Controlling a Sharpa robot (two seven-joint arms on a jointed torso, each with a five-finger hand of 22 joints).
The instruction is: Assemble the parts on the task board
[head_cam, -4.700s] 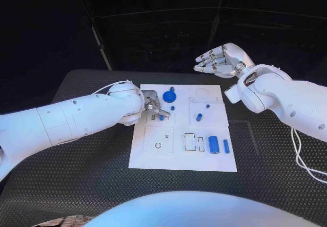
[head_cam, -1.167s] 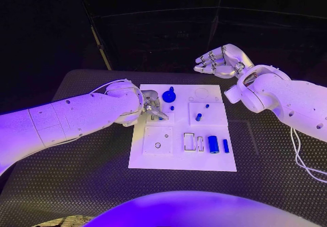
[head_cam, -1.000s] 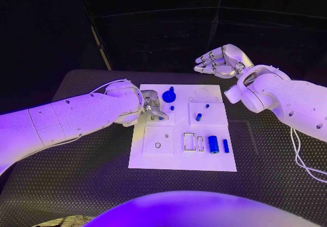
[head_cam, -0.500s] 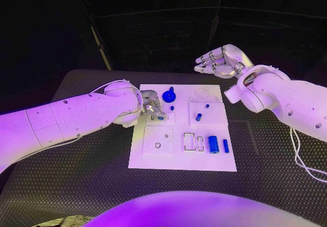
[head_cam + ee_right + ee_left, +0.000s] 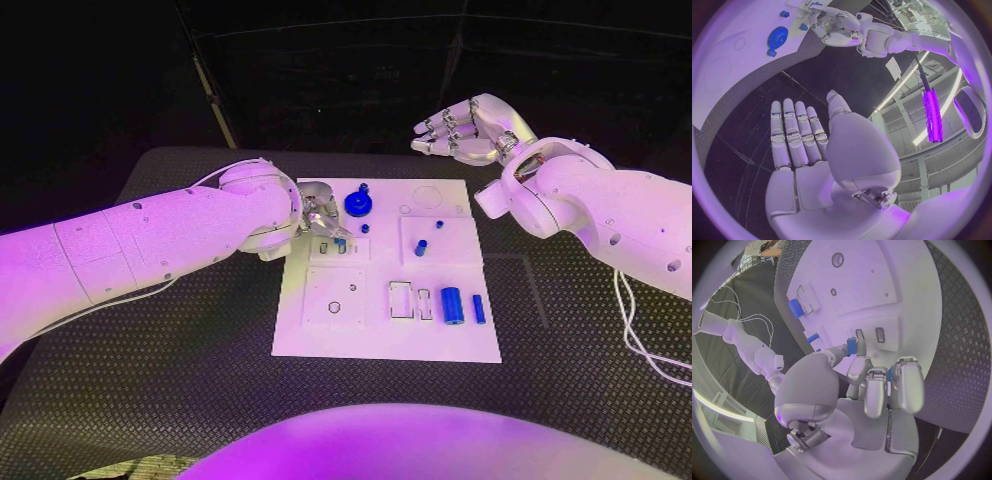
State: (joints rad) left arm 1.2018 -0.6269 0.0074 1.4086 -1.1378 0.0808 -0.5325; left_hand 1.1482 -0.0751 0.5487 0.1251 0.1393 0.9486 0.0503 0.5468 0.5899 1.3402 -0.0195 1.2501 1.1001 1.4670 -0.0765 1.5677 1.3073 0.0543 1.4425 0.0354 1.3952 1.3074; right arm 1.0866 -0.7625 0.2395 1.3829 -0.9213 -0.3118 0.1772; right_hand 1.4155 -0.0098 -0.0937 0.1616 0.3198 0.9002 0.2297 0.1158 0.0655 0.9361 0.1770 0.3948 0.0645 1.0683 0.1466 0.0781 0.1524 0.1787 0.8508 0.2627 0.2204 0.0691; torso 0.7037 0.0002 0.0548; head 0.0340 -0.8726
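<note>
Black textured table point(image 5: 173, 390), white rectangular task board point(image 5: 387, 330) in the middle of it. My left hand point(image 5: 323, 222) is over the board's far-left area. My right hand point(image 5: 469, 128) is raised off the far-right corner, well apart from the board, fingers straight and spread, holding nothing.

Loose on the board: round blue gear-like disc point(image 5: 358, 206) near the far edge, fat blue cylinder point(image 5: 451, 305) and thin blue bar point(image 5: 477, 309) lying in the near-right area, short blue peg point(image 5: 420, 247) in the right square.

Left hand pinches a small blue block point(image 5: 851, 346) between thumb and fingertip; other fingers curled. It hangs just above the two small rectangular slots point(image 5: 870, 334) in the far-left square plate.

Step in hand, I judge: seat that block in a slot. To do it well:
- square the block's long axis to the slot before going down
- descend straight, low force; a tilt will jam it on the slot edge
- let go only once it sits flush
- keep the curled fingers off the neighbouring slot and the gear.
</note>
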